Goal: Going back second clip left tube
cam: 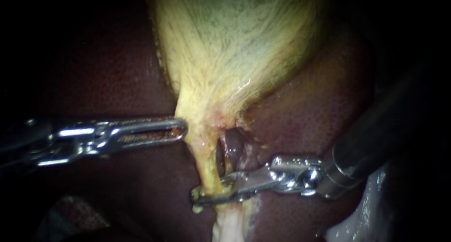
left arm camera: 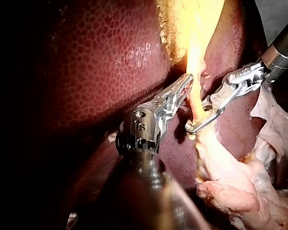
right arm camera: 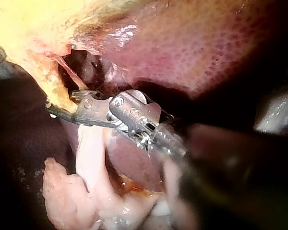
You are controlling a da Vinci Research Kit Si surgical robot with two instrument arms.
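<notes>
Right instrument (cam: 211,193) jaws apparently clamp the left tube (cam: 205,162); left instrument (cam: 182,129) jaws closed on the edge of the gallbladder neck.

Room around the left tube (cam: 207,164): tight on both flanks, open over the liver (cam: 108,73).

My right instrument (cam: 206,195) lies across the left tube from the right, jaws closed on it from both sides, and its shaft bars the lower right approach. My left instrument (cam: 181,129), jaws together, holds the neck of the gallbladder (cam: 235,44) and blocks the left flank higher up. Between the two, a short bare stretch of tube is reachable. Just right of it is a narrow dark window (cam: 220,152), walled by a second tube (cam: 233,145). Loose pale tissue (left arm camera: 240,187) crowds the space beyond the right instrument's jaws. The gallbladder closes off everything above.
</notes>
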